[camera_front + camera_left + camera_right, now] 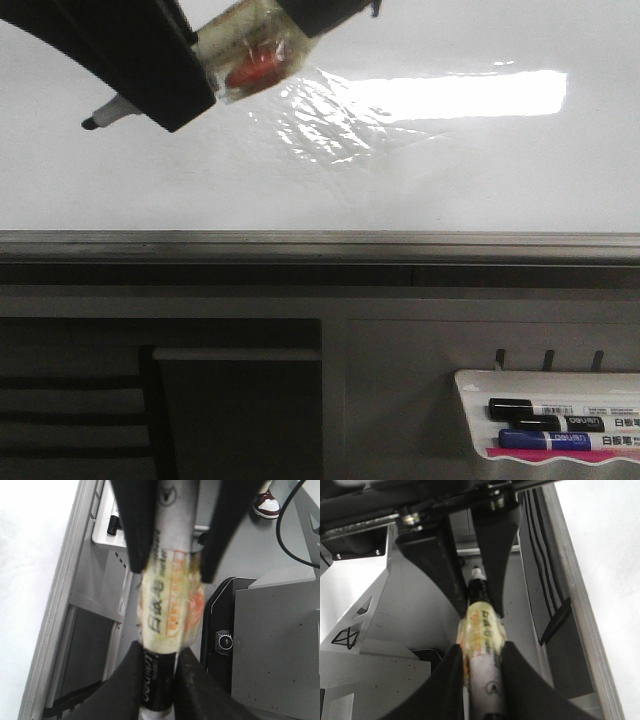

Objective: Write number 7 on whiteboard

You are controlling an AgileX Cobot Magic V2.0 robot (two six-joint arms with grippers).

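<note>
No number 7 shows on the whiteboard (pixel 420 170) yet; its glossy white face is blank under a bright rectangular glare, so the writing is, by my reckoning, still to begin. The marker (pixel 245 55) I carry is held across both my grippers, apparently so one can steady the barrel while the other takes or keeps the writing grip. In the front view its long axis runs on a slant, cap end up and to the right, the dark tip (pixel 92 122) pointing down and to the left, close to the board's upper left area; whether it touches the surface I cannot tell. My left gripper (pixel 159 677) is clamped on the dark end of the barrel, and my right gripper (pixel 480 675) is clamped on the pale end, a yellowish taped wrap (pixel 167 602) lying between the two grasps. Below the board runs its grey bottom rail (pixel 320 245), and lower right a small white tray (pixel 470 385) holds spare markers (pixel 560 425).
</note>
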